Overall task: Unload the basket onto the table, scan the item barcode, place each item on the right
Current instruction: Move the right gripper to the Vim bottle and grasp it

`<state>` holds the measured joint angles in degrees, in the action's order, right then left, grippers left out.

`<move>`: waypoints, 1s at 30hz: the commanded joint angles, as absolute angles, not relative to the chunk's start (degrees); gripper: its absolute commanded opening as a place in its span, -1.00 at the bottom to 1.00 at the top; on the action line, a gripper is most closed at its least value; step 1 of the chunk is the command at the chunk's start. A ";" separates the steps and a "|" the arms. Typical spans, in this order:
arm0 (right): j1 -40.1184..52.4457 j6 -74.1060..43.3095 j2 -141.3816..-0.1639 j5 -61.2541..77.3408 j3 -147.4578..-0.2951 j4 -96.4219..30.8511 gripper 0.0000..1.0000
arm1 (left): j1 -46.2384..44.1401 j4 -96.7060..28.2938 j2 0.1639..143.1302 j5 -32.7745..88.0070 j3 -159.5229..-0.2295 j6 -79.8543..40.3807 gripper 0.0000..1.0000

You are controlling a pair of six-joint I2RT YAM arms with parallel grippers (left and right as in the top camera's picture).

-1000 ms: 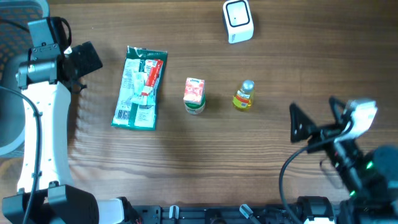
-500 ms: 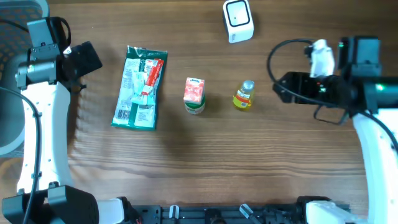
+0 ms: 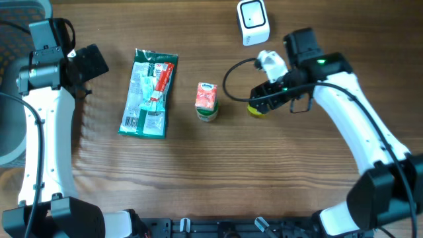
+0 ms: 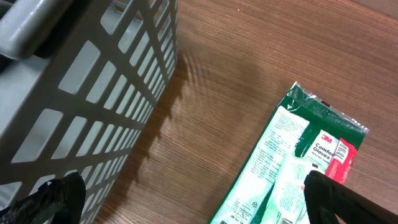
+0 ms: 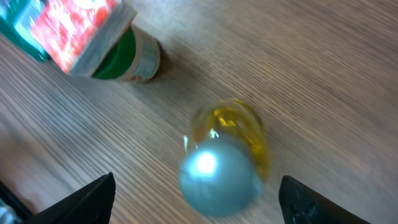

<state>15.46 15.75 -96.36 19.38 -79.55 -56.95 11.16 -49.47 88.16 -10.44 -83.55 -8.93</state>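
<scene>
A small yellow bottle (image 5: 231, 144) with a silvery cap stands upright on the wooden table. My right gripper (image 5: 199, 202) hangs just above it, open, with one finger on each side of the cap and clear of it. From overhead the right gripper (image 3: 263, 98) covers most of the bottle (image 3: 254, 110). A white barcode scanner (image 3: 253, 22) sits at the table's far edge. My left gripper (image 3: 91, 63) stays open at the far left with nothing in it.
A red-and-white carton (image 3: 207, 100) on a green-lidded jar stands left of the bottle, also seen as the carton (image 5: 78, 32) in the right wrist view. A flat green glove packet (image 3: 149, 92) lies further left. A grey slatted basket (image 4: 74, 93) stands beside the left gripper (image 4: 199, 202).
My right arm has swung in from the right side of the table to above the yellow bottle, and its jaws have narrowed slightly. The left arm has not moved.
</scene>
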 commanded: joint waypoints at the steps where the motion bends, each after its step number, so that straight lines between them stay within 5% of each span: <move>1: 18.41 19.38 -101.21 12.51 -80.14 -54.30 0.68 | 11.75 -49.32 87.44 -10.96 -84.27 -9.47 1.00; 4: 18.57 19.29 -103.81 11.51 -80.14 -53.34 0.61 | 11.75 -49.32 87.44 -10.96 -84.27 -9.47 1.00; 7: 18.57 18.68 -104.27 8.88 -80.14 -53.41 0.21 | 11.75 -49.32 87.44 -10.96 -84.27 -9.47 1.00; 12: 18.46 10.57 -101.86 1.65 -80.68 -53.34 -0.14 | 11.75 -49.32 87.44 -10.96 -84.27 -9.47 1.00; 17: 14.72 -8.69 -99.55 -7.73 -80.68 -54.68 -0.27 | 11.75 -49.32 87.44 -10.96 -84.27 -9.47 1.00; 21: 9.93 -12.12 -99.55 -2.70 -80.62 -55.90 -0.35 | 11.75 -49.32 87.44 -10.96 -84.27 -9.47 1.00; 27: 7.79 -12.08 -99.57 -2.55 -80.49 -57.76 0.06 | 11.75 -49.32 87.44 -10.96 -84.27 -9.47 1.00; 28: 7.79 -12.12 -99.57 -2.55 -80.34 -57.67 0.67 | 11.75 -49.32 87.44 -10.96 -84.27 -9.47 1.00; 29: 7.79 -12.05 -99.66 -2.57 -80.23 -57.67 1.00 | 11.75 -49.32 87.44 -10.96 -84.27 -9.47 1.00; 30: 7.79 -12.03 -99.77 -2.59 -80.18 -57.65 0.99 | 11.75 -49.32 87.44 -10.96 -84.27 -9.47 1.00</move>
<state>7.86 -11.64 -101.38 -3.03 -79.81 -57.65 11.16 -49.47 88.16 -10.44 -83.55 -8.93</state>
